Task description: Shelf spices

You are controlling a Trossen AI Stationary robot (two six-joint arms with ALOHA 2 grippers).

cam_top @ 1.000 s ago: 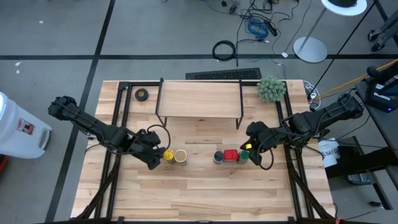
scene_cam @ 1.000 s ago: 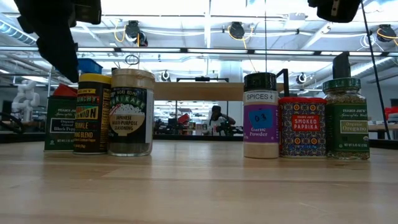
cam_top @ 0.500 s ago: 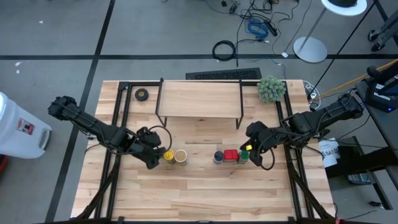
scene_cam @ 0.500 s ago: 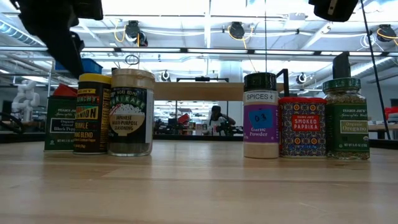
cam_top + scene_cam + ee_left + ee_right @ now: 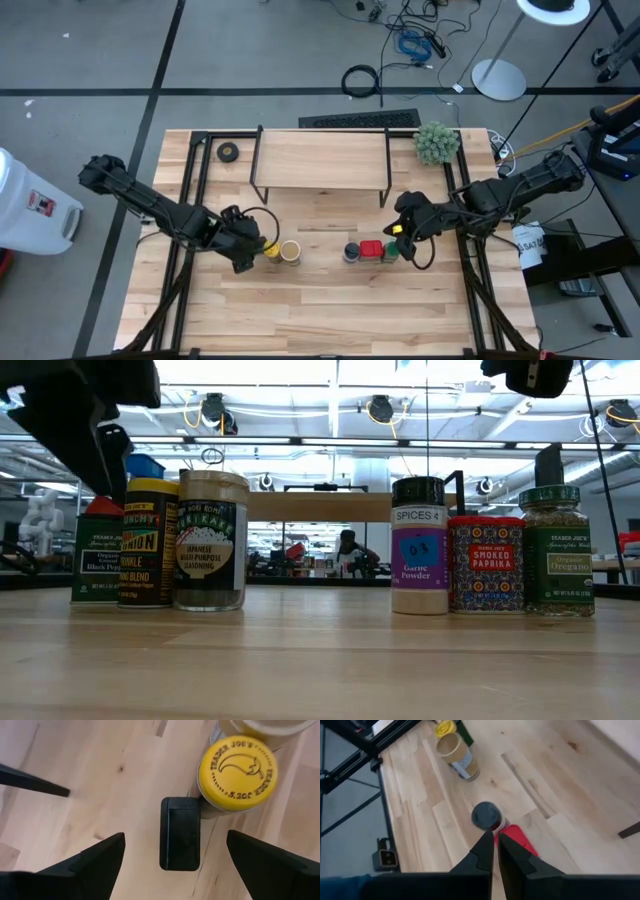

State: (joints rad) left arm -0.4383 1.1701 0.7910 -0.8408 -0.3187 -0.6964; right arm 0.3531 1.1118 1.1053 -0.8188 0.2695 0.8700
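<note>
The shelf [image 5: 320, 160], a light wooden board on thin black legs, stands at the table's far middle. In front of it the spices stand upright on their bases in a row: a yellow-lidded jar [image 5: 270, 250], a tan-lidded jar [image 5: 290, 251], a blue-lidded jar [image 5: 351, 252], a red tin [image 5: 371, 249] and a green-lidded jar [image 5: 390, 252]. A dark boxy tin [image 5: 180, 834] stands beside the yellow-lidded jar [image 5: 238, 772]. My left gripper [image 5: 175, 834] hangs open above this tin, one finger on either side and clear of it. My right gripper [image 5: 495, 836] hovers shut above and just behind the row's right end.
A black tape roll [image 5: 229, 152] lies at the far left of the table. A fuzzy green plant ball [image 5: 436, 142] sits at the far right, next to the shelf. Bare wood stretches in front of the row toward the near edge.
My left gripper has rolled about the line it points along while hanging above the dark tin, and stays open. The spices have not moved.
</note>
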